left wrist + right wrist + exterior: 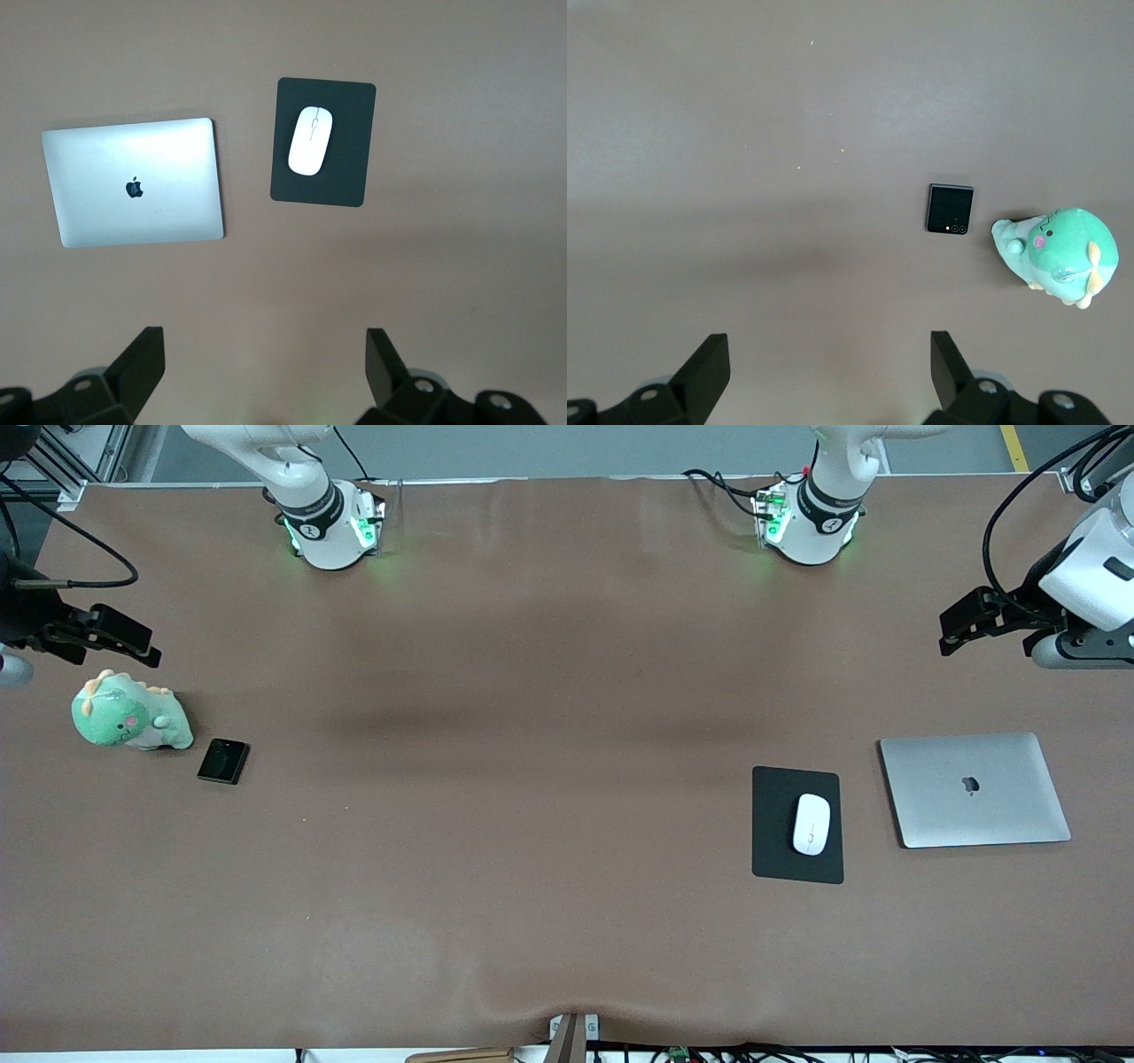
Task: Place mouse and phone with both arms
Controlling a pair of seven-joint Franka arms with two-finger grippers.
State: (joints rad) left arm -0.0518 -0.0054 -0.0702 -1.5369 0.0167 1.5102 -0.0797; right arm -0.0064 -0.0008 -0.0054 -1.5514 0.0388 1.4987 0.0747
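Observation:
The white mouse (811,824) lies on a black mouse pad (780,864) toward the left arm's end of the table. It also shows in the left wrist view (311,141). The black folded phone (223,761) lies flat on the table toward the right arm's end, and shows in the right wrist view (951,208). My left gripper (961,624) hangs high over bare table at the left arm's end, open and empty (266,363). My right gripper (124,638) hangs high over bare table at the right arm's end, open and empty (831,363).
A closed silver laptop (974,788) lies beside the mouse pad, closer to the table's end (133,181). A green plush dinosaur (131,713) sits next to the phone, closer to the table's end (1054,257). The brown table (532,779) is bare across its middle.

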